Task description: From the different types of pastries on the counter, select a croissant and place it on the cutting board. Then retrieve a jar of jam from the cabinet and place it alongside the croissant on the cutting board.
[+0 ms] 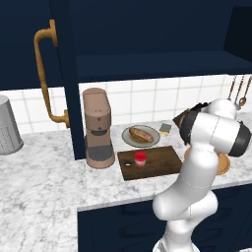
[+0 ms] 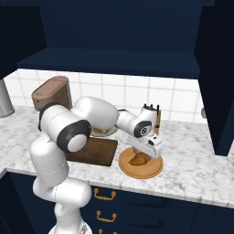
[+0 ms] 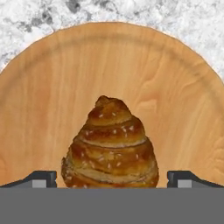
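Fingers (image 3: 43,178) spread wide, one each side of the croissant (image 3: 111,146), not gripping it. Croissant lies on round wooden plate (image 2: 153,170), just beside cutting board (image 1: 162,160). Jar of jam (image 1: 140,158) stands on board.

In the left base view the white arm hides most of the round wooden plate (image 1: 224,165), the croissant on it and the right end of the cutting board (image 1: 156,165). In the right base view the arm covers much of the cutting board (image 2: 97,153), the jar of jam and the grey plate behind it; the gripper (image 2: 145,156) partly hides the croissant (image 2: 138,159). In the hand view the croissant (image 3: 111,146) is cut off at its lower end, the fingers (image 3: 40,178) show as tips alone, and the wooden plate (image 3: 52,87) runs past both sides. Whether the fingers touch the croissant cannot be told
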### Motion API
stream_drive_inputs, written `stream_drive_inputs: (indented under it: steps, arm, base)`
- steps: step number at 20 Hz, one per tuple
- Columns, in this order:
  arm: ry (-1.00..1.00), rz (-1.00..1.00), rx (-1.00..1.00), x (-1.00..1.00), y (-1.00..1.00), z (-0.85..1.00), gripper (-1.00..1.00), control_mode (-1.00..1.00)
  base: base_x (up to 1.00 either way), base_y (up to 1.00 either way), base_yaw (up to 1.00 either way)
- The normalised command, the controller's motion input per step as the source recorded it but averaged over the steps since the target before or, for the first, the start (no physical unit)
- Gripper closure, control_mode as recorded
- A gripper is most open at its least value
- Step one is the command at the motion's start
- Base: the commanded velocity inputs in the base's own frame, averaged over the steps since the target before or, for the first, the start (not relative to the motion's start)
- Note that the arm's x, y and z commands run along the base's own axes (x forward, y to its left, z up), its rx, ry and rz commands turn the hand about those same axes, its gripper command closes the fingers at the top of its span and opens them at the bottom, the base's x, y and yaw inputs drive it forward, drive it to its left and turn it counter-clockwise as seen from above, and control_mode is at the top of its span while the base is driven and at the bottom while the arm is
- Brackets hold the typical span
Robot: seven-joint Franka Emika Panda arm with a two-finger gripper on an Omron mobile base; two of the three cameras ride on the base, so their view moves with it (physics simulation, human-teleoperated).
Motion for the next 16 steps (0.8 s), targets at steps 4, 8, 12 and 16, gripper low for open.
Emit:
stream_drive_inputs:
  steps: [4,8,12,16]
  arm:
    - [0.0,0.1,0.0,0.0,0.0,-0.31,-1.0,-1.0]
    - [0.0,0.07,0.0,0.0,0.0,-0.3,-1.0,-1.0]
    - [0.0,0.0,0.03,0.01,0.0,-0.37,-1.0,-1.0]
    - [-0.01,0.0,0.03,0.01,0.0,-0.17,1.0,-1.0]
  base:
    - [0.0,0.0,0.0]
    - [0.0,0.0,0.0]
    - [0.0,0.0,0.0]
    - [0.0,0.0,0.0]
